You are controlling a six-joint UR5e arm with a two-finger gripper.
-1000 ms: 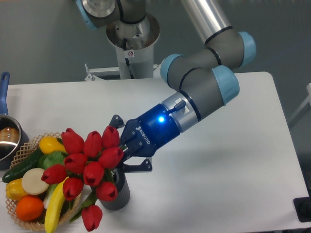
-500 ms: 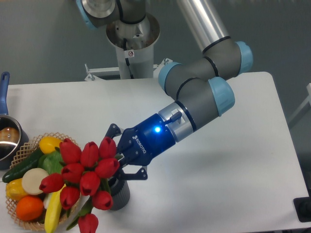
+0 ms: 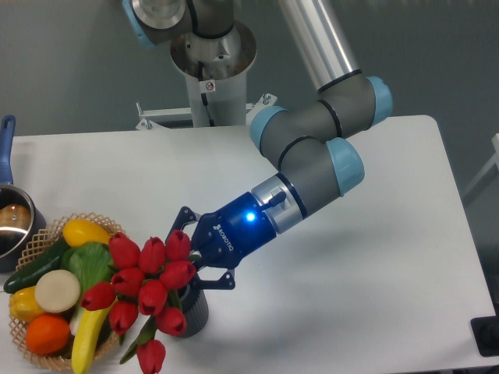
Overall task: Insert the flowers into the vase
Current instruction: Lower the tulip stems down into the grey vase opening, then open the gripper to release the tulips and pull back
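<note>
The flowers (image 3: 148,288), a bunch of red tulip buds with green stems and leaves, hang over the vase (image 3: 193,310), a short dark grey ribbed cylinder near the table's front edge. The buds lean left and down and hide most of the vase's opening. My gripper (image 3: 189,265), blue with black fingers, is shut on the flowers' stems well above the vase's rim. The stem ends are hidden behind the buds and fingers.
A wicker basket (image 3: 48,230) of fruit and vegetables stands just left of the vase, partly below the flower buds. A metal pot with a blue handle (image 3: 9,210) sits at the left edge. The arm's base (image 3: 210,70) stands at the back of the white table (image 3: 374,265).
My gripper has moved down and a little left with the flowers. The bunch sits lower over the vase and covers more of it.
</note>
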